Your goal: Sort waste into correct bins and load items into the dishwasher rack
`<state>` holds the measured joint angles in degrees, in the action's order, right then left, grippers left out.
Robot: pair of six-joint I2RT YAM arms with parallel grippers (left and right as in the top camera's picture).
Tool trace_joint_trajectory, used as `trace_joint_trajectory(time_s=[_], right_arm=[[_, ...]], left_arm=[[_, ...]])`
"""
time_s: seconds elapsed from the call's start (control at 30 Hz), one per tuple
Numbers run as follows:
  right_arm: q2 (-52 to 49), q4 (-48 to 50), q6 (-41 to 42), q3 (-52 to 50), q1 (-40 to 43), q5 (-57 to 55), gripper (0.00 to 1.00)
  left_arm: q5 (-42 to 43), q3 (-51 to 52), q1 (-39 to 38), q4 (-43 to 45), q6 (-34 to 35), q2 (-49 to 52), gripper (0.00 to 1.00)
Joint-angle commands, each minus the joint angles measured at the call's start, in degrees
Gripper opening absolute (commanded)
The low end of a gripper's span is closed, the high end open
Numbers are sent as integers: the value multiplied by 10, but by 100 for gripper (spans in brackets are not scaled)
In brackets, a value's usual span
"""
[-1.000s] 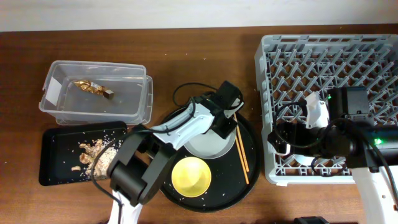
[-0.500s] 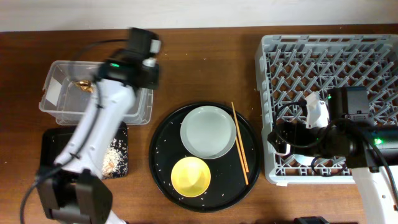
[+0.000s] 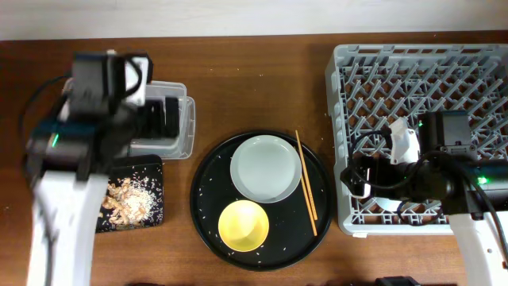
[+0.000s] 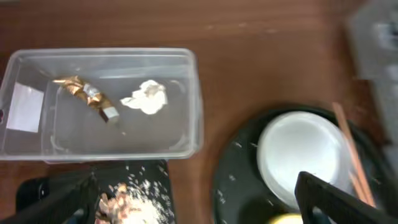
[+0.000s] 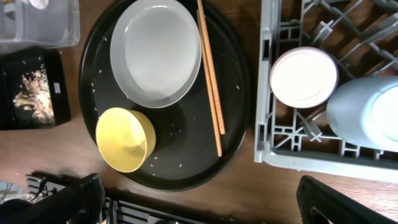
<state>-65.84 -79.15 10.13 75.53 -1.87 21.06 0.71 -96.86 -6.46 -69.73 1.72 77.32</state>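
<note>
Left wrist view shows my left end effector (image 4: 196,193) spread wide and empty over the tub (image 4: 193,93), where the foil (image 4: 84,94) and tissue (image 4: 147,98) lie. The scraps (image 3: 127,199) sit in the black tray (image 3: 155,171), so sorting looks finished. My right end effector (image 5: 199,186), also spread and empty, hangs by the rack (image 3: 349,63). I'd grip the plate (image 3: 266,168) by its rim, away from the chopsticks (image 3: 306,183) just beside it.

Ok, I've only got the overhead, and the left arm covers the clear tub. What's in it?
Observer: Left wrist view: the gold foil wrapper and the white tissue lie apart inside the clear tub.
Operator: And what's the other arm hiding?
Observer: The pink cup and the blue cup, side by side in the rack, at its edge nearest the round black tray.
Operator: Holding anything on the left?
Observer: No, the left gripper is open, nothing between its fingers.
</note>
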Motion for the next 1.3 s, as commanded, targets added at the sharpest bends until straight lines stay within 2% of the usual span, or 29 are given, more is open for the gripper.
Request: trace_joint_trajectory(time_s=[0.0, 0.2, 0.37, 0.43, 0.5, 0.6, 0.67, 0.83, 1.03, 1.2, 1.23, 1.27], right_arm=[[1, 0, -2, 6, -4, 1, 98], [1, 0, -2, 5, -4, 1, 98], [1, 0, -2, 5, -4, 1, 98], [1, 0, -2, 5, -4, 1, 98], [1, 0, -2, 5, -4, 1, 98], [1, 0, -2, 5, -4, 1, 98], [1, 0, -2, 6, -4, 1, 98], [1, 0, -2, 5, -4, 1, 98], [1, 0, -2, 5, -4, 1, 98], [1, 0, -2, 5, -4, 1, 98], [1, 0, -2, 6, -4, 1, 98], [1, 0, -2, 5, -4, 1, 98]], left_arm=[[15, -1, -18, -38, 0, -42, 99], [15, -1, -18, -96, 0, -77, 100], [14, 0, -20, -99, 0, -90, 99], [-33, 6, -20, -77, 0, -118, 99], [-26, 65, -20, 38, 0, -155, 100], [113, 251, -20, 261, -81, -248, 99], [137, 359, -20, 356, -80, -301, 99], [139, 603, -26, 516, -78, -450, 99], [139, 820, -42, 635, -78, -615, 99], [135, 946, -57, 722, -78, -690, 99], [135, 965, -60, 728, -78, -704, 99], [130, 963, -65, 698, -78, -721, 100]])
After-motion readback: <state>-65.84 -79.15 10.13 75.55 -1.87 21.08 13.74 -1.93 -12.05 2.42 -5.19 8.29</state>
